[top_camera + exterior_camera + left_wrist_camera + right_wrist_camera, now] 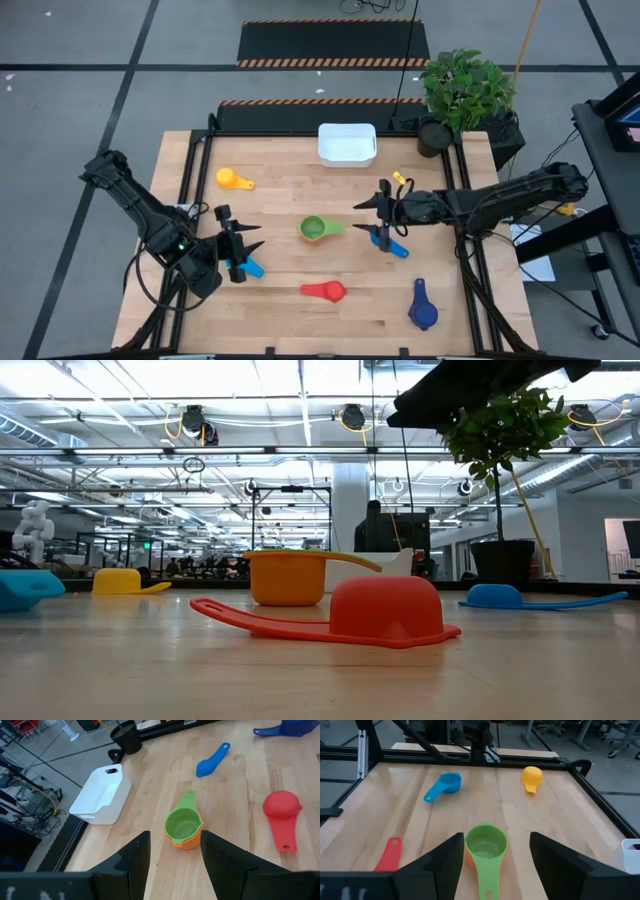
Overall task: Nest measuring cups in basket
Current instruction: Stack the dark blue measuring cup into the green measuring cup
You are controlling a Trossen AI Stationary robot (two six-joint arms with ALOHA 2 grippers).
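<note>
From above, the green cup [314, 228] sits mid-worktop between both arms, nested in an orange one; the yellow cup [229, 178], red cup [330, 291] and dark blue cup [424, 311] lie scattered. The white basket [347, 144] stands at the far edge.

At table height, the red cup lies mouth-down, so it looks like light, stiff, slick plastic that would skid if nudged.

The left wrist view shows the left end effector [173, 855] spread and empty, facing the green cup.

The right wrist view shows the right end effector [496, 855] likewise spread; the flat handle [485, 877] seems the surest hold.
</note>
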